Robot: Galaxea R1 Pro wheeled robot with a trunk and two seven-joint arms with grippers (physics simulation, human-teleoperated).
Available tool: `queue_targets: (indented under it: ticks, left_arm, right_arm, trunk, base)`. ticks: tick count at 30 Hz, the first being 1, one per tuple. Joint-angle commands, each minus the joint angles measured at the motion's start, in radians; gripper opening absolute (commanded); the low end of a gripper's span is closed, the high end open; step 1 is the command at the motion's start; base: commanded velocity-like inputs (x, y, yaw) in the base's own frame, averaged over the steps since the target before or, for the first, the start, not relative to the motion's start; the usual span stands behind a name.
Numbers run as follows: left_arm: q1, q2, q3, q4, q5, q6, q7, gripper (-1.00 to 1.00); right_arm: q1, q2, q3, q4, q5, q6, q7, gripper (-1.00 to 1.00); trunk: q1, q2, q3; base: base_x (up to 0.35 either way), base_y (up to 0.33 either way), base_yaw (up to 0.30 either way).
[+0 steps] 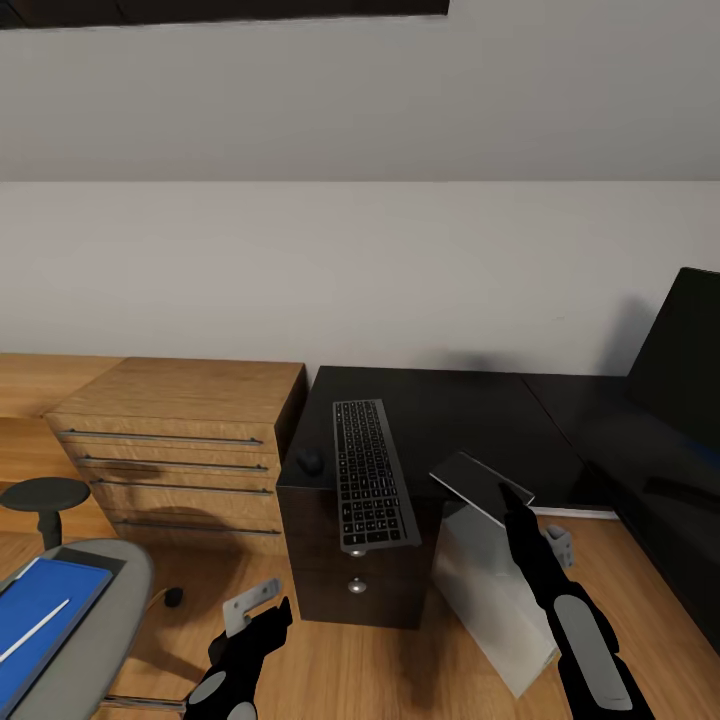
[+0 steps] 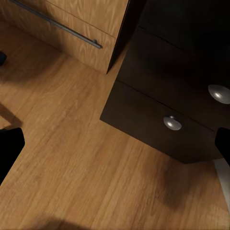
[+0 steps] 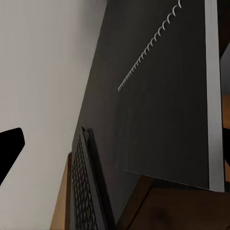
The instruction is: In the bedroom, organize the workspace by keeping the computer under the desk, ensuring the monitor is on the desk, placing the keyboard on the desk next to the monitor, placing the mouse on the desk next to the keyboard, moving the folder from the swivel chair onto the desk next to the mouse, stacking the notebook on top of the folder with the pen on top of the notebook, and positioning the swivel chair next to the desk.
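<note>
Right gripper (image 1: 512,497) open and empty, notebook (image 1: 478,486) (spiral-bound) on desk, jutting past desk (image 1: 450,410) edge; left gripper (image 1: 262,608) apart.

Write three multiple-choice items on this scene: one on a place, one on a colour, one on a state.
1. Where is the mouse?
A. on the chair
B. on the desk beside the keyboard
C. on the floor

2. What colour is the folder?
A. red
B. green
C. blue

3. The left gripper is:
A. open and empty
B. shut on the pen
C. holding the keyboard

Answers:
1. B: the mouse sits on the desk, beside the keyboard.
2. C: the folder on the swivel chair is bright blue.
3. A: the left gripper has its fingers apart over the floor.
</note>
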Motion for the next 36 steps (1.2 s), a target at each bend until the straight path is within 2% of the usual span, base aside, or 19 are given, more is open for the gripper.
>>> queue_targets:
  ticks: [1, 11, 21, 36]
  left_arm:
    - [-0.001, 0.001, -0.002, -0.001, 0.004, 0.003, 0.007, 1.00]
    - [-0.001, 0.001, -0.003, -0.001, 0.004, 0.003, 0.007, 1.00]
    - [0.000, 0.001, -0.003, -0.001, 0.004, 0.003, 0.007, 1.00]
    - [-0.001, 0.001, -0.003, -0.001, 0.003, 0.003, 0.007, 1.00]
  right_arm:
    - [-0.001, 0.001, -0.004, 0.000, -0.008, 0.008, 0.003, 1.00]
    - [-0.001, 0.001, -0.004, 0.000, -0.008, 0.008, 0.003, 1.00]
    - [0.000, 0.001, -0.004, 0.001, -0.008, 0.008, 0.003, 1.00]
    - [-0.001, 0.001, -0.004, 0.002, -0.008, 0.008, 0.004, 1.00]
  trunk:
    - [0.000, -0.001, -0.001]
    - [0.000, -0.001, -0.001]
    - [0.000, -0.001, -0.001]
    - [0.000, -0.001, -0.001]
  base:
    - [0.000, 0.000, 0.000]
    - [-0.011, 0.000, 0.000]
    - [-0.209, 0.000, 0.000]
    - [-0.014, 0.000, 0.000]
